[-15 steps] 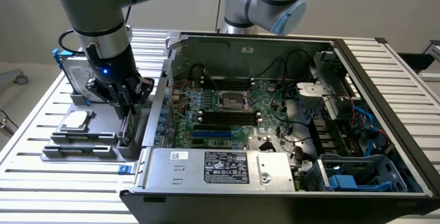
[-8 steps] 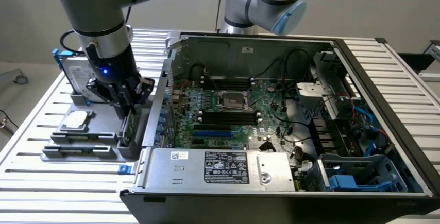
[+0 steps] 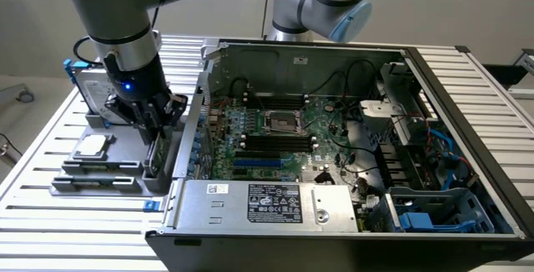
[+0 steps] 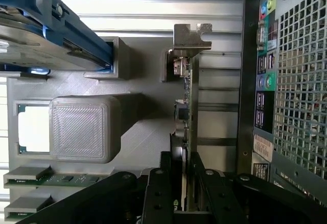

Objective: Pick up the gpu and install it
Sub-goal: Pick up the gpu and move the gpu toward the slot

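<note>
One target: the gpu point(image 4: 186, 106), a thin card standing on its long edge in a slot of the grey parts tray point(image 4: 148, 127).
Location: along the tray's edge nearest the open computer case point(image 3: 292, 53), upright and seated in the slot.
End bracket: silver bracket point(image 4: 190, 38) sits at the card's end away from the gripper.
Gripper point(image 3: 154, 122): low over the tray, straddling the card near its middle.
Jaws: one on each face of the card, close in. They press it.
Status: we judge the card not yet lifted and nothing yet installed.
Handling (our judgement): light and stiff, but fragile. The smooth black cover may slip, and the board face carries small parts that a pinch could damage.
Hold point (our judgement): the flat faces near the upper edge. An end grip may let the thin card tilt.
Neighbour: hard drive in blue frame point(image 3: 87, 87), at the tray's far corner on the exterior view's left, well apart.
</note>
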`<action>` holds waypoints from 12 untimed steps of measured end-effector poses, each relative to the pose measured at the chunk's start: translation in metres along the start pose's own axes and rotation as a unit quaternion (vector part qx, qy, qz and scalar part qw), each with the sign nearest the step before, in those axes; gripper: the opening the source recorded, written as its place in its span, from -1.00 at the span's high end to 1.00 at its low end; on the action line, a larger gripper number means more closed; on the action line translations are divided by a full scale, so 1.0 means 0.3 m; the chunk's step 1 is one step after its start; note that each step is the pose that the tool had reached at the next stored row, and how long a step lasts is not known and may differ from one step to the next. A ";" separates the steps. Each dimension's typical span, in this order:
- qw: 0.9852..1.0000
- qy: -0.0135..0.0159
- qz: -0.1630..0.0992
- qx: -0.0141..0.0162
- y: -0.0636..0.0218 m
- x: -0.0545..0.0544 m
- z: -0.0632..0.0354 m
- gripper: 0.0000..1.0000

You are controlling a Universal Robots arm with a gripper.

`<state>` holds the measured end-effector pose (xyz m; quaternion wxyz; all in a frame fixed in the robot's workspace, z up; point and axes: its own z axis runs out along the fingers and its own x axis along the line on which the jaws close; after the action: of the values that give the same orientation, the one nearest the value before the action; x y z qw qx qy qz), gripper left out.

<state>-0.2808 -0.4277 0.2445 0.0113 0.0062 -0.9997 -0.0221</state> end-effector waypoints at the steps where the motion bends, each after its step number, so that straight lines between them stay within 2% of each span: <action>1: 1.000 0.001 0.000 0.001 0.000 0.001 -0.017 0.48; 12: 1.000 0.001 0.000 0.001 0.007 0.005 -0.184 0.48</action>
<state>-0.2809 -0.4280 0.2997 0.0126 0.0062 -0.9997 -0.0211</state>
